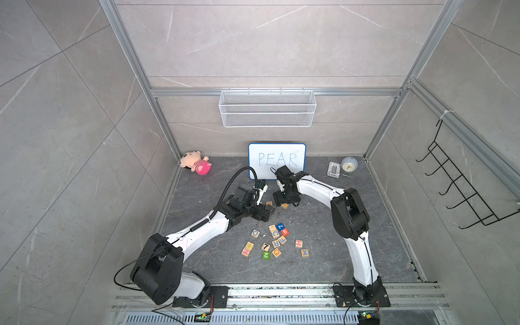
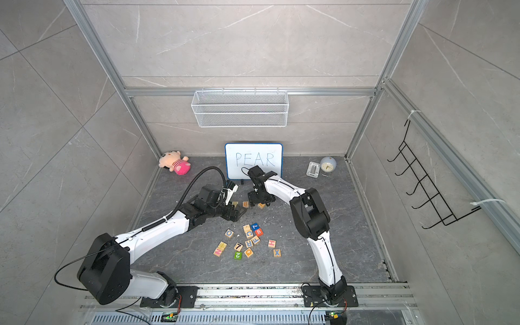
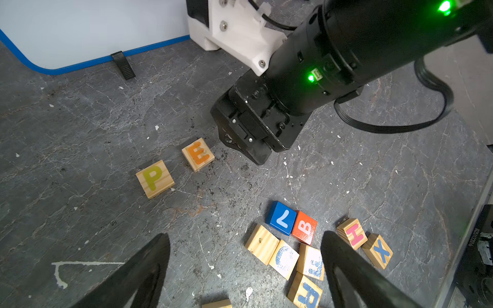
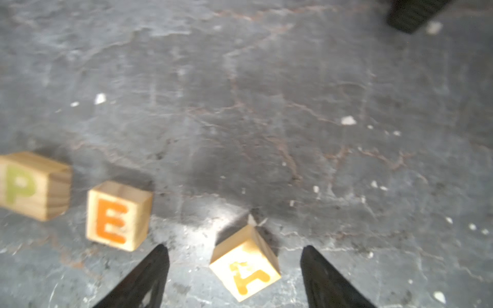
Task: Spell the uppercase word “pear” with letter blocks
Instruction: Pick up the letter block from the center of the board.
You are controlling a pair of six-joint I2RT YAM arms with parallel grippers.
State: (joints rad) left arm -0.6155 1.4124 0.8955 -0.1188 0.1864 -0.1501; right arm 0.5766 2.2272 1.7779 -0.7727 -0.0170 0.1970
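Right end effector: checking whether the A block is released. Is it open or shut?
Open. The right end effector shows fingers apart in its wrist view, with gaps to the A block between them.

Grey marbled walls (image 1: 267,42), dark stone floor (image 1: 323,261), white mesh basket (image 1: 267,108).

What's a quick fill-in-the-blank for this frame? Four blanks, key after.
1. The blue-framed whiteboard reads ____.
2. The pale wooden cube with a yellow P lies next to the nearest orange-lettered cube, whose letter is ____.
3. The right gripper stands ____, with a finger on either side of the pale wooden cube with an orange A.
4. The left gripper is open and holds ____.
Missing words: PEAR; E; open; nothing.
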